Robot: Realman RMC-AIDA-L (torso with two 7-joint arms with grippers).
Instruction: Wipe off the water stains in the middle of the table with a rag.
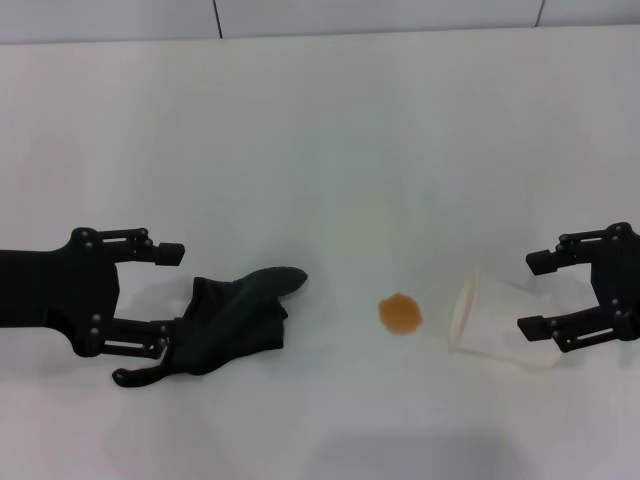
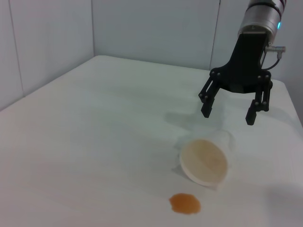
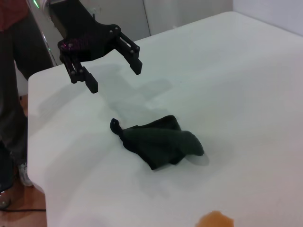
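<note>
**Orange spot untouched, rag lying loose by the left gripper**

The water stains (image 1: 400,313) show as one small round orange-brown spot a little right of centre in the head view, on the bare white table (image 1: 330,150). In the left wrist view the spot (image 2: 185,204) sits at the bottom edge, just below the mouth of a tipped cup.

The rag (image 1: 232,320), dark and wrinkled, lies left of the spot in the lower-left part of the head view, its pointed tip aimed toward the spot but well short of it. From the right wrist view the rag (image 3: 161,140) rests flat in the middle of the frame with nothing gripping it.

The left gripper (image 1: 166,300) comes in from the left edge, its jaws spread wide, the lower finger overlapping the rag's left end in that view; the right wrist view shows it (image 3: 114,72) raised above the table, clear of the cloth.

A translucent cup (image 1: 495,312) lies on its side right of the spot. The right gripper (image 1: 538,295) sits at the right edge, released, its jaws straddling the cup's base end; the left wrist view shows it (image 2: 228,110) hovering above the cup (image 2: 205,158).
</note>
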